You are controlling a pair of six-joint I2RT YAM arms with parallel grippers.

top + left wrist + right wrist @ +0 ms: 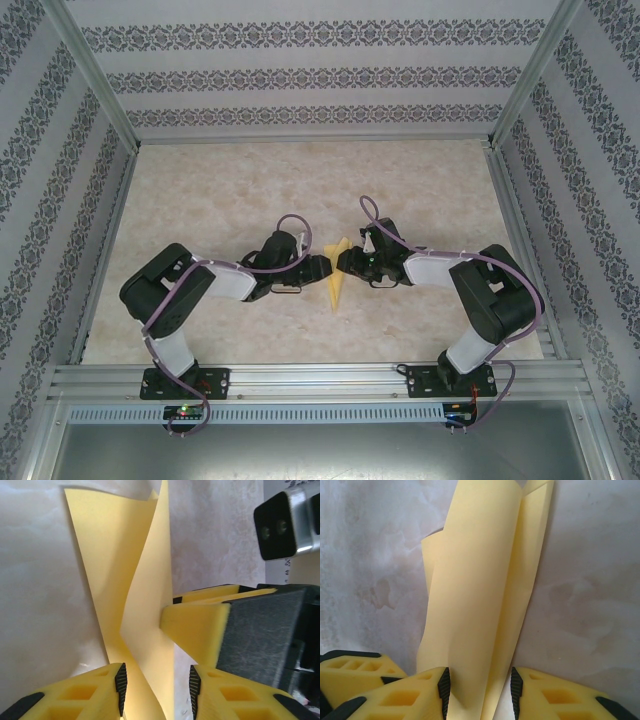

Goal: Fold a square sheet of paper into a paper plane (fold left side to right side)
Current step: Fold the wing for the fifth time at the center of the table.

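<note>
The yellow sheet of paper lies mid-table, folded into a slim pointed dart, its tip toward the near edge. My left gripper and right gripper meet nose to nose over its wide end. In the left wrist view the paper has one flap standing up. It runs between the open jaws of the left gripper without being pinched. The right gripper's yellow fingers press against that raised flap. In the right wrist view the curled paper passes between the open jaws of the right gripper.
The marbled beige tabletop is ringed by an aluminium frame and patterned walls. In the right wrist view, the left gripper's yellow finger sits close at the lower left. Both arms crowd the table's centre.
</note>
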